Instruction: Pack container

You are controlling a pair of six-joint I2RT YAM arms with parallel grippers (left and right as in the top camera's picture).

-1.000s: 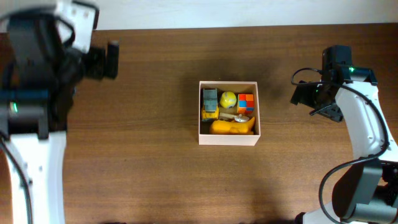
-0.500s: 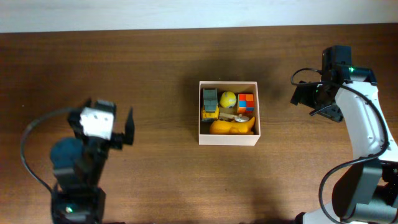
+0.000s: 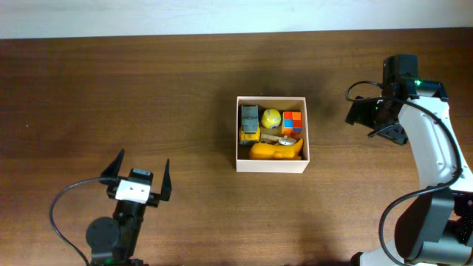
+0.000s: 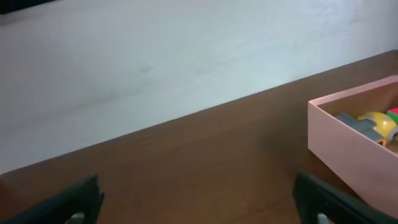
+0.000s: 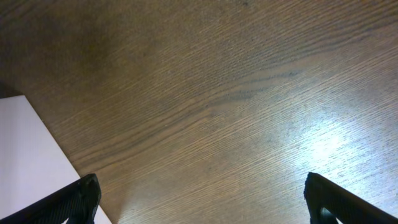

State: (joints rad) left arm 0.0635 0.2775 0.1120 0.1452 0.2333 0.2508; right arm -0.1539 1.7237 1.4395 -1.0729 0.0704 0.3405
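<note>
1. Sitting central on the table point(image 3: 185, 89), the container point(image 3: 272, 167) holds small toys point(image 3: 271, 118).
2. Left gripper point(image 3: 142, 164), well apart near the front edge, stands spread wide, empty.
3. Right gripper point(image 5: 202, 190) appears spread too, though only its tips show.

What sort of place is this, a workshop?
Probably a robotics lab or test bench: a left arm and a right arm stand at a wooden table holding a container of small toys, with a plain white wall behind.

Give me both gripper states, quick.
Left gripper: open, holding nothing.
Right gripper: open, holding nothing.
</note>
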